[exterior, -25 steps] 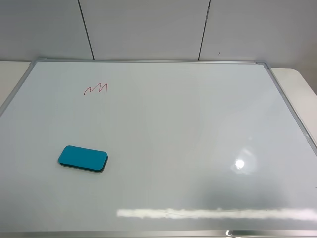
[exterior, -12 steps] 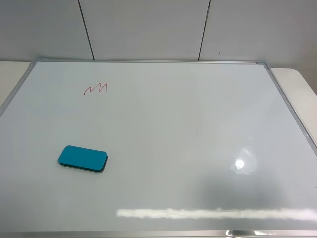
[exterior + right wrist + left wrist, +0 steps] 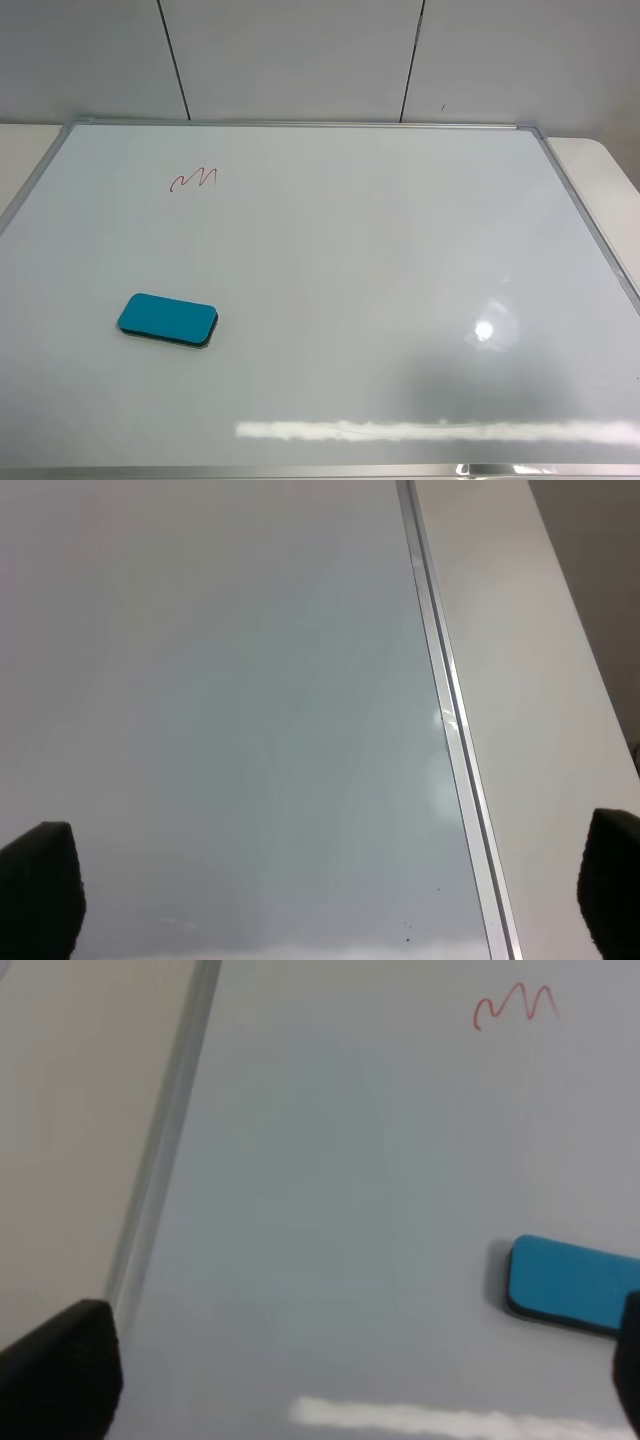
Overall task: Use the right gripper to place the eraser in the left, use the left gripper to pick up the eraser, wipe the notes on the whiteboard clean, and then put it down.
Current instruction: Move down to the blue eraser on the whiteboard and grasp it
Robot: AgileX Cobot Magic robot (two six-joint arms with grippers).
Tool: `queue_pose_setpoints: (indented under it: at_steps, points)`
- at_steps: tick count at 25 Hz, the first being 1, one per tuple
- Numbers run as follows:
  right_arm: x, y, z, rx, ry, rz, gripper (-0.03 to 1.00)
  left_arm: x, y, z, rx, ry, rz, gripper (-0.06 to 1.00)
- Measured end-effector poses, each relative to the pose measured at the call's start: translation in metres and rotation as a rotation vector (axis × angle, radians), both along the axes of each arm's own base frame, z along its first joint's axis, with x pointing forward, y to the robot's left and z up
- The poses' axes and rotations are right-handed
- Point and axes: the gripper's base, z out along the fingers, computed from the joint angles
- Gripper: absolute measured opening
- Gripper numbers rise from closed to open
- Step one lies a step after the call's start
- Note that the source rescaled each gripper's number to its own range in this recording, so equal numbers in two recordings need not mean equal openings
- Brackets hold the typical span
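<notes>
left tool (image 3: 340, 1370) and right tool (image 3: 322, 885) gape; eraser (image 3: 167, 320) lies on whiteboard (image 3: 350, 250)

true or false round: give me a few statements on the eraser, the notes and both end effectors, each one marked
1. The eraser lies flat on the whiteboard. True.
2. The notes are wiped off. False: the red scribble is on the board.
3. The left end effector grips the eraser. False: it is open, and the eraser lies loose on the board.
4. The right end effector is open and empty. True.
</notes>
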Motion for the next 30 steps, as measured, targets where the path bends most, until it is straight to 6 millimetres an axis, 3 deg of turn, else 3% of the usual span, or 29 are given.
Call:
queue_pose_setpoints:
  at_steps: [30]
  points:
    - [-0.0003,-0.0064,0.0001,-0.065,0.003,-0.046,0.99,0.0000,0.0000,0.0000,0.000,0.000,0.000,1.00]
